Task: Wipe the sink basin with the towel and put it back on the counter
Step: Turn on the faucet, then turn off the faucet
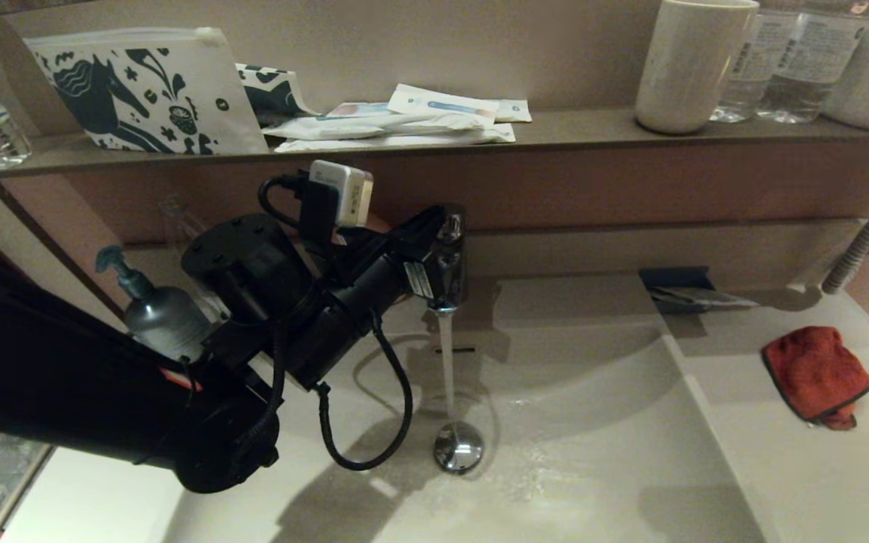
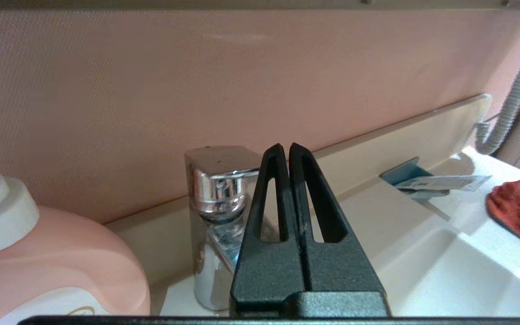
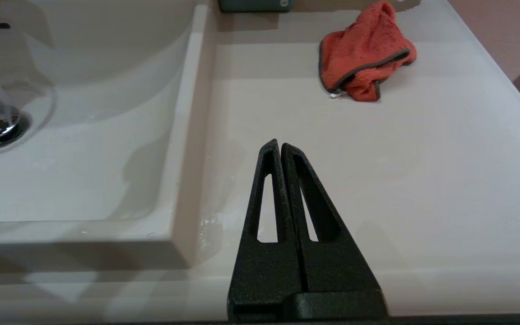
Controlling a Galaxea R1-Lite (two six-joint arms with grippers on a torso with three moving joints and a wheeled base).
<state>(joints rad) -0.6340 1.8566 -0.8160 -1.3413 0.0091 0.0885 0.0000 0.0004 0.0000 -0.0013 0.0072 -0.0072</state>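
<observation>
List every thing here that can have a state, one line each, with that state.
faucet: running, a stream falling onto the drain
drain stopper: down in the basin floor, wet
sink basin: wet, not filled
towel: crumpled on the counter, untouched
left gripper: shut, empty, at the faucet handle
right gripper: shut, empty, over the counter

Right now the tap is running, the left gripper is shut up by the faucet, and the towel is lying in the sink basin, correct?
Not quite. The towel lies on the counter, right of the sink basin, as the head view shows. Water does run from the faucet, with the shut left gripper beside it.
</observation>
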